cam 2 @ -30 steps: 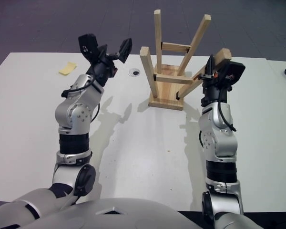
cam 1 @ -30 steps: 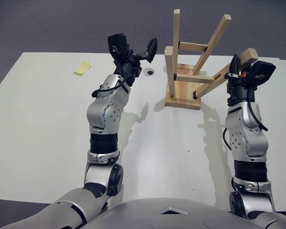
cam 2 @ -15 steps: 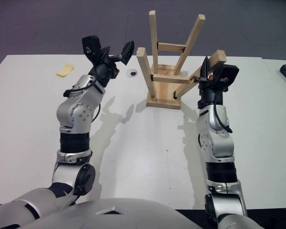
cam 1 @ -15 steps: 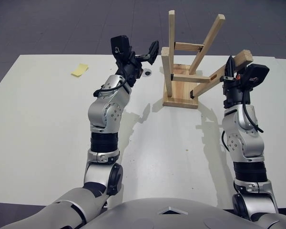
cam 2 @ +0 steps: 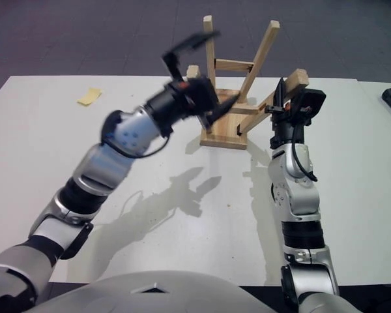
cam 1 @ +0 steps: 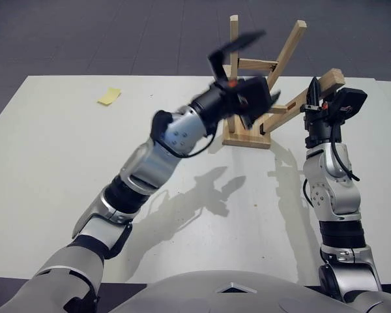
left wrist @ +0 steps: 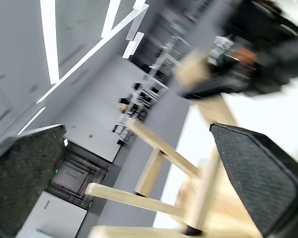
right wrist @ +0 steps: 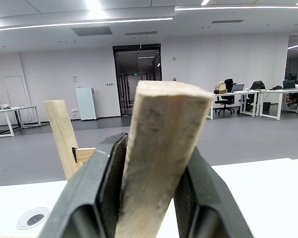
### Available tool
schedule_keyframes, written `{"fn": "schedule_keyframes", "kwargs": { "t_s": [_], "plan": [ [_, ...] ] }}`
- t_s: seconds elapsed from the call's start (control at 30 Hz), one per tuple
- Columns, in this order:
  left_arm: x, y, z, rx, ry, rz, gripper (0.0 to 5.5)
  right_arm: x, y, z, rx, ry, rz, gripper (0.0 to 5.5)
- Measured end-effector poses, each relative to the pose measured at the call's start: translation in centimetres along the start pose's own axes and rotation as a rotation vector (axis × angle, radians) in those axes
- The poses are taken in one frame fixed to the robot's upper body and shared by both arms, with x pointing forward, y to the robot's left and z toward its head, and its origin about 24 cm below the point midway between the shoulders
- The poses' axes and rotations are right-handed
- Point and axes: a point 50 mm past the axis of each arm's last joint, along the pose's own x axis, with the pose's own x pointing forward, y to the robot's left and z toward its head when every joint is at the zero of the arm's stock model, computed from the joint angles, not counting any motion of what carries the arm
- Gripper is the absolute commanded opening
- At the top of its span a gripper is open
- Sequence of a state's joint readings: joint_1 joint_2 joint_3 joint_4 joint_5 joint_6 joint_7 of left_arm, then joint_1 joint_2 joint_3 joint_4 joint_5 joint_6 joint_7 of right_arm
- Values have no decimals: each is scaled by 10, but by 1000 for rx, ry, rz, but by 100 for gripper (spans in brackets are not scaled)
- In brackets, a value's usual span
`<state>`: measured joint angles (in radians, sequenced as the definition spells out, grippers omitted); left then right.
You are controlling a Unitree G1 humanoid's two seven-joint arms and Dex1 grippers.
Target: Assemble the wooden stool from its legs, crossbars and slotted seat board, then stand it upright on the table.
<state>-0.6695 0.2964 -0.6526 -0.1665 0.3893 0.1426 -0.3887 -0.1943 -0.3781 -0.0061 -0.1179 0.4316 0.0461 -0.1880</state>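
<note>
The stool (cam 1: pixel 251 127) is found upside down at the far side of the surface (cam 1: pixel 52 163). The left pincer (cam 1: pixel 257 68), its fingers spread apart, has been swung across from the left to the stool's legs. The right pincer (cam 1: pixel 322 98) is kept clamped on one slanted leg (cam 1: pixel 332 79).

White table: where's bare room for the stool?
Free on the white table: near-middle strip between the arms; left side by the yellow paper note. Crowded: far right-centre, where the open left gripper and right gripper flank the upturned wooden stool.
</note>
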Motion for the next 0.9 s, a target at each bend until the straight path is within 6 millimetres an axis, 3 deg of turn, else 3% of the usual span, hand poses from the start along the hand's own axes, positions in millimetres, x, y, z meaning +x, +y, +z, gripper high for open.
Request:
{"fn": "schedule_keyframes", "kwargs": {
  "t_s": [0.1, 0.2, 0.33, 0.63, 0.9],
  "plan": [
    [11, -41, -16, 123, 76, -184, 540, 0, 0, 0, 0, -1, 1, 121],
    [19, -61, -35, 208, 164, -247, 540, 0, 0, 0, 0, -2, 2, 121],
    [36, -59, -50, 285, 238, -184, 540, 0, 0, 0, 2, -2, 3, 121],
    [58, -60, -39, 291, 197, -7, 540, 1, 0, 0, 3, 0, 7, 121],
    [62, -53, -60, 316, 285, 82, 399, 2, 0, 0, 5, -1, 10, 121]
  ]
}}
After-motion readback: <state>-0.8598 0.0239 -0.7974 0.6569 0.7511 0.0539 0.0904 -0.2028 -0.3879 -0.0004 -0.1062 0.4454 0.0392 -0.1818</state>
